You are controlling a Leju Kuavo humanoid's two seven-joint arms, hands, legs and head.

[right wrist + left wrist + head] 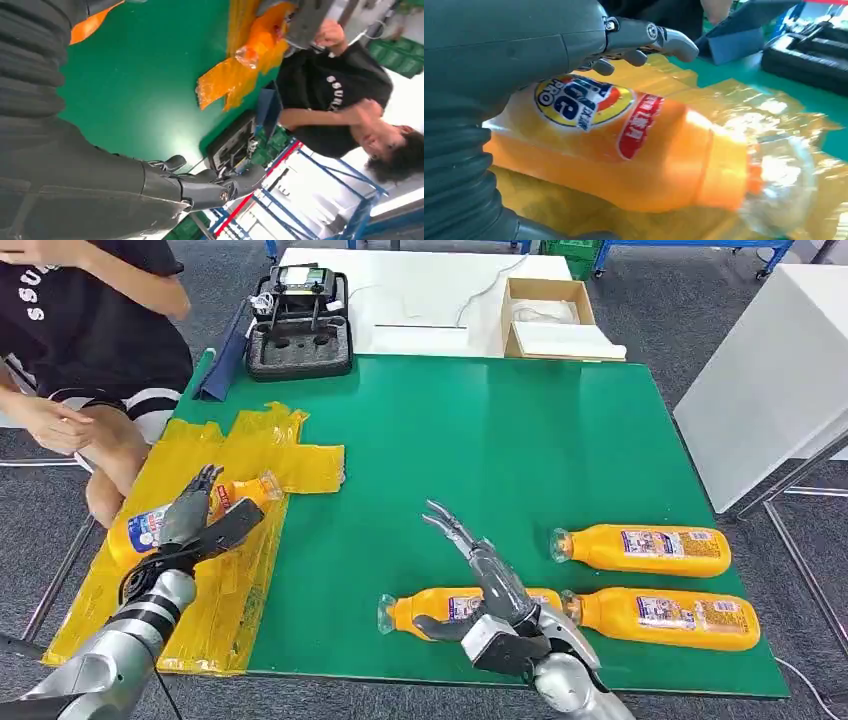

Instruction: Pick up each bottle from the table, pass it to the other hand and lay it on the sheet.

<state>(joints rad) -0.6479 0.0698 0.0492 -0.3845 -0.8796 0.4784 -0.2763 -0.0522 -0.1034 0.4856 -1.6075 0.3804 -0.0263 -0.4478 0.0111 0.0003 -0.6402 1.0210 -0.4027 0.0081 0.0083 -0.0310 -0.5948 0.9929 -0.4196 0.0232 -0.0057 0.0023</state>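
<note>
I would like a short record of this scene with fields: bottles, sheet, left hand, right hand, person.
bottles on green table: three, lying on their sides
bottle on sheet: one, under the left hand
sheet: yellow, at the table's left edge
left hand: over the bottle, grip unclear
right hand: open above the nearest bottle
person: seated beyond the sheet

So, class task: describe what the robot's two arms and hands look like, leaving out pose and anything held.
Both arms are silver metal with rounded joints; the left arm has dark bands and a thin black cable near the wrist. The left hand and right hand are grey, with slim darker fingers and a thick grey thumb. In the wrist views, a grey ribbed cover sits at the base of each thumb.
</note>
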